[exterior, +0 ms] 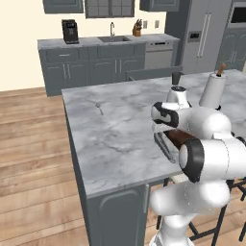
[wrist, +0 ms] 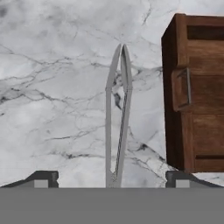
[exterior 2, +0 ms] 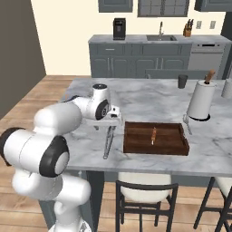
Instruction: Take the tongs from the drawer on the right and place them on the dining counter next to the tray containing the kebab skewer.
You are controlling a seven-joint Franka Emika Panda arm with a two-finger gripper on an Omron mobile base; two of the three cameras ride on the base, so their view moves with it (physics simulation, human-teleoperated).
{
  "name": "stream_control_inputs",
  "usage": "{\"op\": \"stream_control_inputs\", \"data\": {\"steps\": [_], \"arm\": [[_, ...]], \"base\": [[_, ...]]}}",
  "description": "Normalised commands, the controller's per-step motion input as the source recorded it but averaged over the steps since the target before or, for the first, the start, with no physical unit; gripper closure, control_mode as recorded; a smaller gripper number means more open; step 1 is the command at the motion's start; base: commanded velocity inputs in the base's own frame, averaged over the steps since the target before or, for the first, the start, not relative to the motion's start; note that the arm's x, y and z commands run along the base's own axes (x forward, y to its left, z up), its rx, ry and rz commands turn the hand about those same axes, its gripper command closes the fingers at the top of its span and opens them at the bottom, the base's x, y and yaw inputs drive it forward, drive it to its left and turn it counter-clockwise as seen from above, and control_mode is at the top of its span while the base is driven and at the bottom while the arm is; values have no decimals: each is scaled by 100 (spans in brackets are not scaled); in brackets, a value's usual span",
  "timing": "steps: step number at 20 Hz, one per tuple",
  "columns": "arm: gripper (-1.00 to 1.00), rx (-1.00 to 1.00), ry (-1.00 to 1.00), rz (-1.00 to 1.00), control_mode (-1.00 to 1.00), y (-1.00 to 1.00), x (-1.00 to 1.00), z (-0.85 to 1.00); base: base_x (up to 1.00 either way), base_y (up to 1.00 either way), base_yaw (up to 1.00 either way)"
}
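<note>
Marble dining counter carries the tongs, lying flat just left of the tray, apart from it. Their near end is cut off at the hand view's bottom edge. The gripper hovers above them with its fingertips spread wide on either side, holding nothing. A kebab skewer lies in the tray, too small for detail. No writing is readable.
</note>
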Motion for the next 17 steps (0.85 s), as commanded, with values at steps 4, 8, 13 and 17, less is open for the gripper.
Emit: {"op": "stream_control_inputs", "data": {"steps": [4,8,13,17], "arm": [[-100,3,-37,0,-100,30,-100,61],[-100,-4,-43,1,-100,10,-100,-22],[-100,0,-24,5,-100,-43,-100,-46],[-100,0,0,0,-100,0,0,0]], "base": [[0,0,0],[0,0,0],[0,0,0],[0,0,0]]}}
